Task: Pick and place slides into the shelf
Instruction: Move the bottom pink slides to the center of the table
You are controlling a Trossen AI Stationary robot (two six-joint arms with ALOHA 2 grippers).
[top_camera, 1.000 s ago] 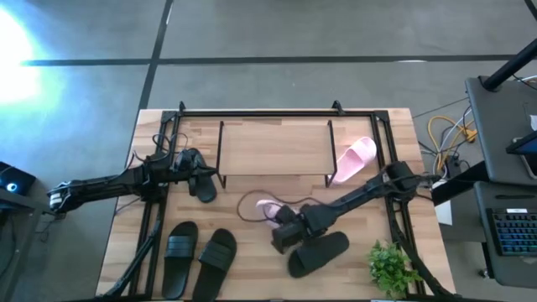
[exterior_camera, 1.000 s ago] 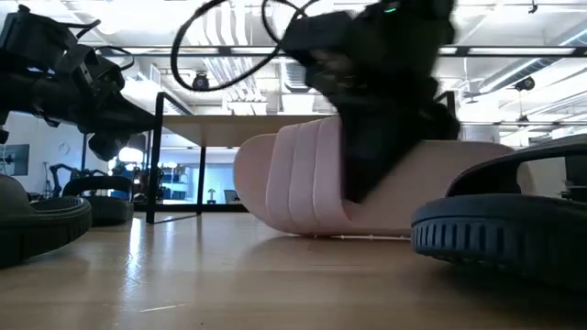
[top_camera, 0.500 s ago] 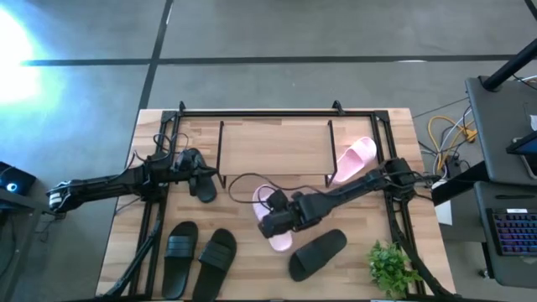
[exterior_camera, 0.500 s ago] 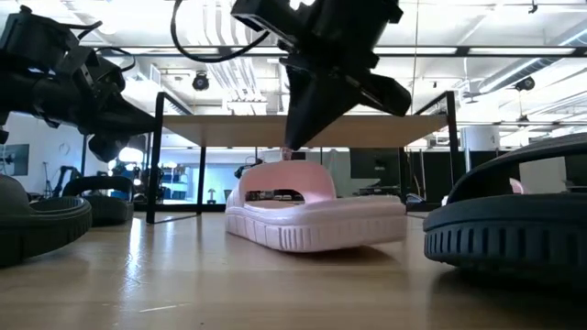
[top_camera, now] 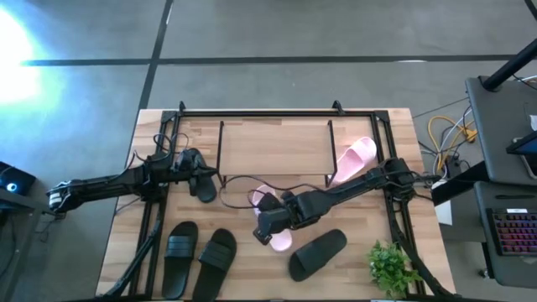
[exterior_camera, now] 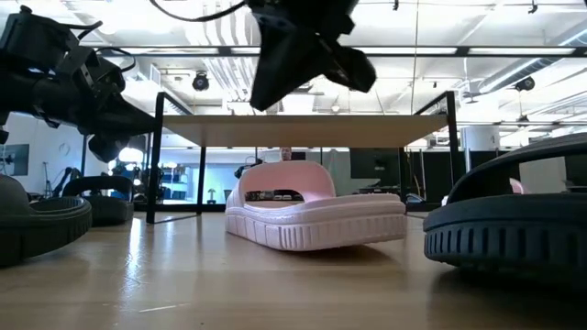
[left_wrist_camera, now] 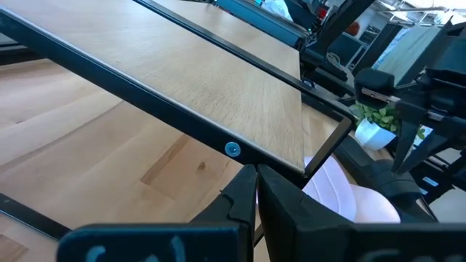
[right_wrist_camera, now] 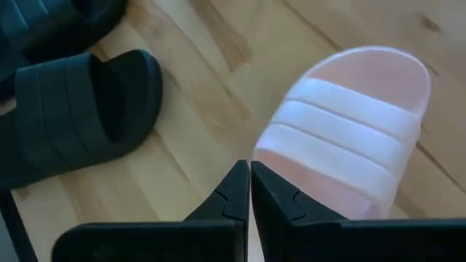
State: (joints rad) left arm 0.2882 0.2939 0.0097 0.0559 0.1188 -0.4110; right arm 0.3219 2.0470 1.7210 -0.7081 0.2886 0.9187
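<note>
A pale pink slide (top_camera: 284, 242) (exterior_camera: 312, 215) (right_wrist_camera: 349, 145) rests flat on its sole in front of the shelf (top_camera: 273, 147) (exterior_camera: 303, 131). My right gripper (top_camera: 262, 233) (exterior_camera: 261, 99) (right_wrist_camera: 250, 178) hovers shut just above it, touching nothing. The second pink slide (top_camera: 352, 159) lies beside the shelf's right end. My left gripper (top_camera: 205, 174) (left_wrist_camera: 256, 182) is shut and raised off the table by the shelf's left legs, over a black slide (top_camera: 204, 191) (exterior_camera: 101, 206). Two black slides (top_camera: 179, 247) (top_camera: 216, 252) lie near left, and one (top_camera: 319, 252) (exterior_camera: 514, 220) lies near right.
A black metal frame (top_camera: 252, 111) runs around the table's edges. A small potted plant (top_camera: 390, 264) stands at the near right corner. A loose cable (top_camera: 239, 180) loops from my right arm over the table in front of the shelf.
My right gripper pushed the pink slide, tipped on edge, from beside the near right black slide toward the table's left and set it flat on its sole. It then rose clear, drifting slightly left. The left arm kept still.
</note>
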